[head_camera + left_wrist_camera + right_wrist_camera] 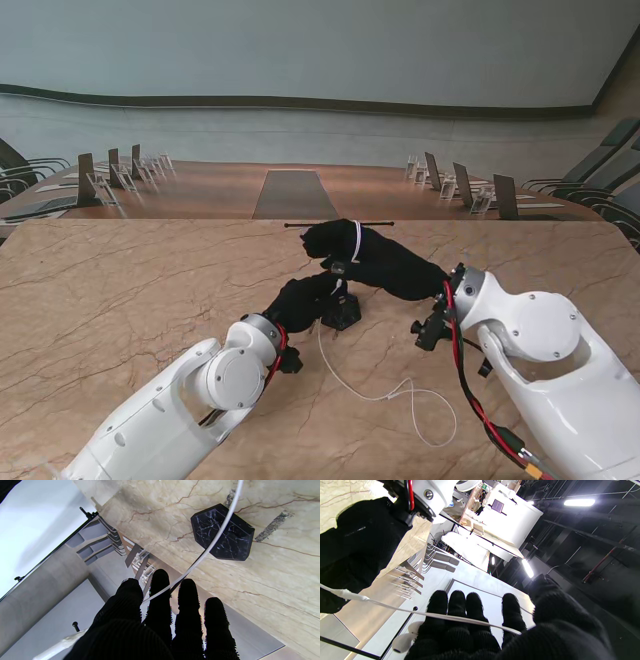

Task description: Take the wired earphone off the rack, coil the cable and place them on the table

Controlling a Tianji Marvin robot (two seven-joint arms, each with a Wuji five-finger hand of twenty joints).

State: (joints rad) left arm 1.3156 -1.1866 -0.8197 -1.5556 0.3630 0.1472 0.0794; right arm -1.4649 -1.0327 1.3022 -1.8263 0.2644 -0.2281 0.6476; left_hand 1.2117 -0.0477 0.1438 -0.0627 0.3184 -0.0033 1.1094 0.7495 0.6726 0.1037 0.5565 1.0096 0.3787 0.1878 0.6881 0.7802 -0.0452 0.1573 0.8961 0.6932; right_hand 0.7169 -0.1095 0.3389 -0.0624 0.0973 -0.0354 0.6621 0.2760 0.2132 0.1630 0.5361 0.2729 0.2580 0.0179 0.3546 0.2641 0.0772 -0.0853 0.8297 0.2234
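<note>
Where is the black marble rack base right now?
In the stand view the black marble rack base stands on the table near centre, just right of the left robot hand, with the white earphone cable trailing nearer to me.

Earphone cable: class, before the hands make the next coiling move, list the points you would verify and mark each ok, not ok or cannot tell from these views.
1. The earphone cable lies across the right hand: ok, it crosses the fingers in the right wrist view.
2. The left hand has the cable: ok, it runs between two fingers.
3. An earbud is off the rack: ok, it sits beside the right hand's fingers.
4. The cable is clear of the rack base: cannot tell, it passes over the base.
5. Slack is on the table: ok, a loose loop lies nearer to me.
6. The second earbud is free: cannot tell.
</note>
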